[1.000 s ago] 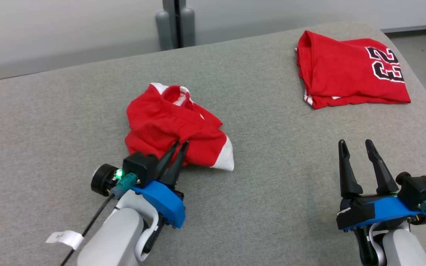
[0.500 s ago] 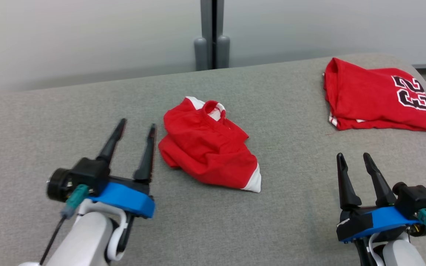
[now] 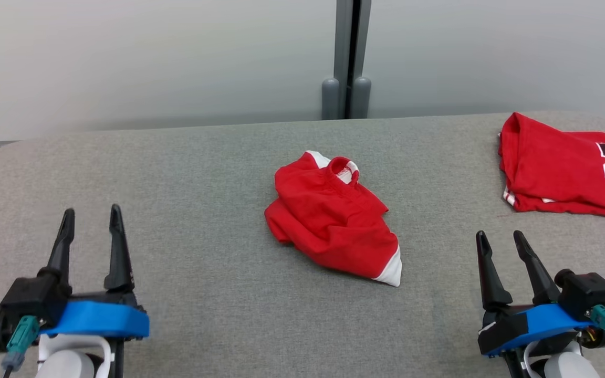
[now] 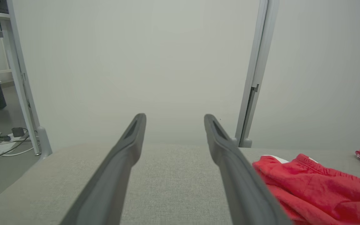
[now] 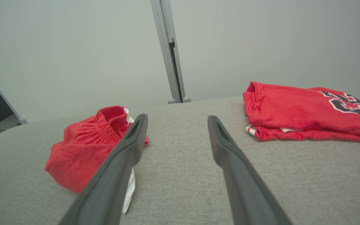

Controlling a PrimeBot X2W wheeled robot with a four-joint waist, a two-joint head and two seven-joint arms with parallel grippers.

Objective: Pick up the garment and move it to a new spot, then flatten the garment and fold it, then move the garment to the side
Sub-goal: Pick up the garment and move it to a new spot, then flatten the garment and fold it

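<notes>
A crumpled red garment (image 3: 334,220) is seen on the grey table (image 3: 202,173), straight in front of the grey post (image 3: 345,58). The left end effector (image 3: 92,210) is held far to the left of the post, with its two fingers wide apart and nothing between them. The right end effector (image 3: 499,234) is held to the right of the post, also wide apart and empty. The garment is touched by neither. A folded red shirt (image 3: 560,173) is laid far to the right of the post. Flattening is judged to be the step in hand. It is best done if two far-apart edges are gripped, only one layer is pinched, and the cloth is pulled out slowly and low.
</notes>
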